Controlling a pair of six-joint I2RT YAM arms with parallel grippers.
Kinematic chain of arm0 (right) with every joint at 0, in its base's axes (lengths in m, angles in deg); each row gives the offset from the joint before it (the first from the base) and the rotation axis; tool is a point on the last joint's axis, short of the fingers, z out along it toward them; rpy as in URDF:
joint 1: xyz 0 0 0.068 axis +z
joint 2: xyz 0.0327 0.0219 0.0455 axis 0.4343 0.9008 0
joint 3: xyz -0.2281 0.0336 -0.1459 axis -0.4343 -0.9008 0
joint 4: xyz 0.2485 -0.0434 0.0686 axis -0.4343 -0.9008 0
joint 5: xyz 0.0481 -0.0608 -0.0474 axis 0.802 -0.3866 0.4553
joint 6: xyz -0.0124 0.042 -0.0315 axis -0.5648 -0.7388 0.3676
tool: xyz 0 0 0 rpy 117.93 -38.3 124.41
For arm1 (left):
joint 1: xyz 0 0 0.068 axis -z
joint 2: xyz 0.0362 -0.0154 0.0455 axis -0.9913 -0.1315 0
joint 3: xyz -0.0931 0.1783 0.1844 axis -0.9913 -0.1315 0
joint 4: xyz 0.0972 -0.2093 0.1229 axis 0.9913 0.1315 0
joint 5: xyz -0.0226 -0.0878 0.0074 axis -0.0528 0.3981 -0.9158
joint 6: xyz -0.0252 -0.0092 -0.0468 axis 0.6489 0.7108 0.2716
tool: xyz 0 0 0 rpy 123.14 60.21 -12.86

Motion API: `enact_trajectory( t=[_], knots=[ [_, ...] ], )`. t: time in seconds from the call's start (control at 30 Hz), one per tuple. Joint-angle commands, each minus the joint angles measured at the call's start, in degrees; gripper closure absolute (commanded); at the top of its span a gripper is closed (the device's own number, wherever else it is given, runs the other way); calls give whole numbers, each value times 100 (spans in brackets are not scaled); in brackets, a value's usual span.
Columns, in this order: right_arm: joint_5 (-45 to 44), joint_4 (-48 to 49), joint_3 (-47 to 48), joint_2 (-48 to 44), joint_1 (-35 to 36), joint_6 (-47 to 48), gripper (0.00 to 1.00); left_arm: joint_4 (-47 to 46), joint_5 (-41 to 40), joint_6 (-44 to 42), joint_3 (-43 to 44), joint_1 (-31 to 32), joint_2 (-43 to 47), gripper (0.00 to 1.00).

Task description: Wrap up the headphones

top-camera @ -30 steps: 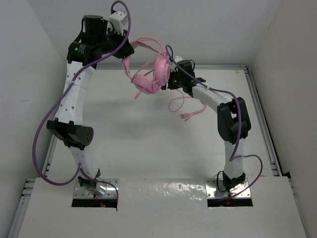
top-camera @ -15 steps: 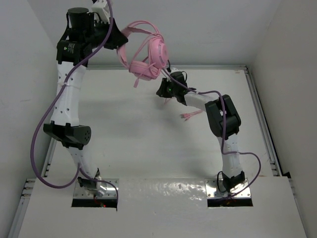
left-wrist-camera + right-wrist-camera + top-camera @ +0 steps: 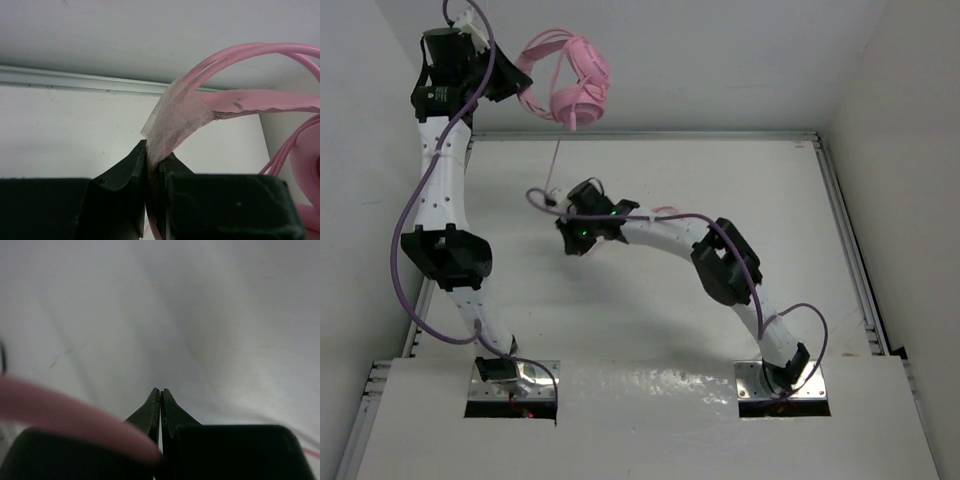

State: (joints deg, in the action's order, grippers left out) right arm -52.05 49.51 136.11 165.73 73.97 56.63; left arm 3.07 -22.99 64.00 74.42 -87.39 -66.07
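The pink headphones hang in the air at the back left, near the wall. My left gripper is shut on a tape-wrapped part of the thin headband; the wrist view shows the tape pinched at the gripper. From the ear cups the thin pink cord drops straight down to my right gripper, low over the table left of centre. In the right wrist view that gripper is shut with a pink sliver between its jaws, and the blurred cord crosses in front.
Purple arm cables loop beside the left arm and over the right arm. White walls enclose the table on three sides, with a metal rail along the right edge. The arm bases sit at the near edge.
The left arm carried the headphones back and to the left. The right arm swung left across the table and its gripper went from open to shut; the cord now runs straight between the two.
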Motion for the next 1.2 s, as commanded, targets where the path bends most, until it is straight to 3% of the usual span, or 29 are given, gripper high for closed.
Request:
enact_trajectory(
  t=[0.0,0.23,0.33,0.43,0.53,0.6,0.8,0.97,1.03,1.17],
  knots=[
    [419,-1233,317,-447,441,1034,100,-419,-205,448,-96,-23,-151,100],
    [481,-2588,1135,-1123,934,1615,100,-734,-1795,-1106,-1001,38,-301,100],
    [237,-2983,1502,-1562,943,1773,100,-1015,-2697,-2797,-1877,371,-188,100],
    [-326,-3414,1741,-2044,855,2193,100,-1577,-3123,-3899,-3010,758,224,100],
    [-1266,-3792,1768,-2450,478,2292,100,-2000,-2975,-4560,-3742,864,646,100],
    [-1917,-4030,1751,-2591,31,2248,100,-1817,-2711,-4808,-3736,873,692,100],
    [-2875,-3530,1777,-2628,-953,2151,100,-236,-1342,-5608,-3165,1180,744,100],
    [-2825,-2871,1566,-2172,-2025,1643,100,565,-690,-5144,-2770,1295,806,100],
    [-2298,-2687,1566,-1986,-2412,1142,100,837,-366,-4862,-2436,1295,832,100],
    [-1945,-2089,1549,-1661,-2686,711,100,1330,338,-4818,-1944,1304,903,100]
  ],
)
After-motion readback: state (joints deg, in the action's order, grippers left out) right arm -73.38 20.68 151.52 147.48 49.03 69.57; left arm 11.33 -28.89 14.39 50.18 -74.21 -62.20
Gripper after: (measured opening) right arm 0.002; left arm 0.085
